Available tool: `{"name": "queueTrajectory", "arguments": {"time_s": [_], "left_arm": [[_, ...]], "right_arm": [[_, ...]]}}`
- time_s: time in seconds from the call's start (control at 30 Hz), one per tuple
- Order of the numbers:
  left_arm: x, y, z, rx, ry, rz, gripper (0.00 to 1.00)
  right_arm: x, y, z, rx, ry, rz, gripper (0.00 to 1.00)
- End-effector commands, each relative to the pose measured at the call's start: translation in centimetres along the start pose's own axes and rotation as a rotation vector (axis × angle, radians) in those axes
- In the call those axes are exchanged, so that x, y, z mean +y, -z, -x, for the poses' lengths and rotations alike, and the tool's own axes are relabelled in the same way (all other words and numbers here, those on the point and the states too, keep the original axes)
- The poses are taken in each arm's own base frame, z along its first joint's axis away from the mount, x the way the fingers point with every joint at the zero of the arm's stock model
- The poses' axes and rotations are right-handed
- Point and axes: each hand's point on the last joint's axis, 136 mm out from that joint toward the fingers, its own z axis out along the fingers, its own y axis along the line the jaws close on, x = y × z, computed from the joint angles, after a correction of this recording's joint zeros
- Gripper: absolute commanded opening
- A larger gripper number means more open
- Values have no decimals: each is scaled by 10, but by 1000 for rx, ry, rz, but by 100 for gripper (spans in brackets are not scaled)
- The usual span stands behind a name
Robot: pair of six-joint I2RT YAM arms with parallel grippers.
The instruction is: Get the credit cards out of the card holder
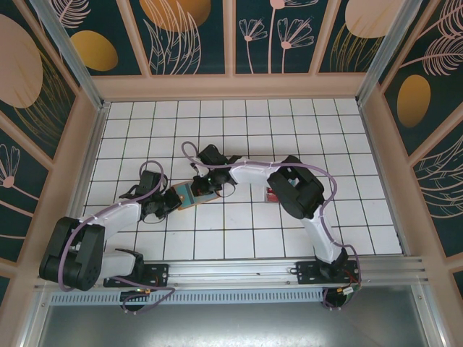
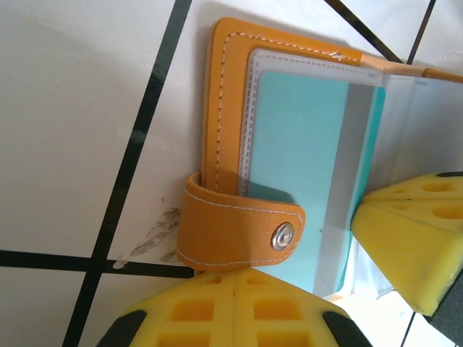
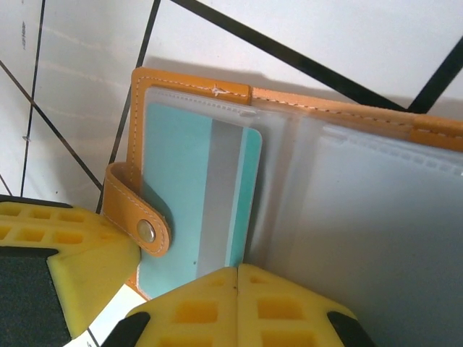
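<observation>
Card holder (image 2: 217,108) open; left claw (image 2: 235,307) and right claw (image 3: 237,289) closed.
Teal credit card (image 3: 177,188) judged light, stiff, slick; to be pinched at the pocket-mouth edge.

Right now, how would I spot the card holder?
On the white tiled table, look left of centre, between the left pincer and the right pincer. The card holder lies open there: stitched tan-orange leather, teal card under clear plastic, unlike the pincers' yellow foam.

orange card holder (image 2: 217,108), apparently teal card (image 2: 296,159)
</observation>
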Motion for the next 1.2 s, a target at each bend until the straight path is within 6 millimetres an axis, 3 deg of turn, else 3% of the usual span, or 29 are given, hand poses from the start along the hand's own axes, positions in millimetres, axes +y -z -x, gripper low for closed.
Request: {"name": "queueTrajectory", "arguments": {"time_s": [0.0, 0.47, 0.57, 0.67, 1.03, 1.1, 1.17], "left_arm": [[8, -3, -4, 13, 7, 27, 1], [7, -3, -4, 15, 2, 21, 1], [6, -3, -4, 16, 0, 18, 1], [6, -3, -4, 18, -1, 17, 1], [6, -5, -5, 25, -1, 14, 1], [6, -5, -6, 28, 0, 14, 0], [6, -5, -5, 28, 1, 15, 0]], "right_arm": [[-7, 19, 2, -30, -36, -16, 0], [-13, 24, -1, -28, -52, -11, 0], [-8, 20, 0, -26, -55, 22, 15], [-7, 17, 4, -28, -58, 31, 21], [-11, 2, -2, 21, -70, 34, 20], [-11, 0, -2, 24, -69, 36, 17], [-11, 1, -2, 23, -71, 35, 7]]}}
